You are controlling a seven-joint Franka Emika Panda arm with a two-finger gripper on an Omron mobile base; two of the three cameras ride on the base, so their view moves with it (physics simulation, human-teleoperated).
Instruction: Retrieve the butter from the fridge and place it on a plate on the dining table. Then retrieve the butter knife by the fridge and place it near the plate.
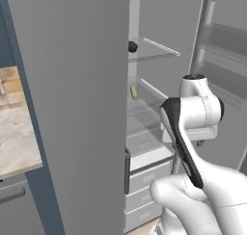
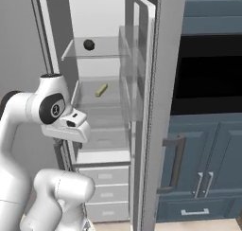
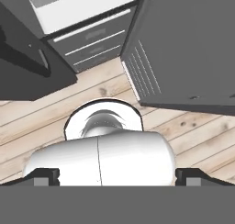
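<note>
butter (image 2: 101, 90) lying flat, long axis diagonal

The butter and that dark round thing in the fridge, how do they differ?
The butter is a pale yellow-green stick lying flat; the dark round thing is black and ball-shaped. The butter sits on the lower glass shelf, the dark ball on the upper shelf. Both are small and inside the open fridge.

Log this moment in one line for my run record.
fridge: open | butter: on shelf | gripper: not yet at butter
</note>
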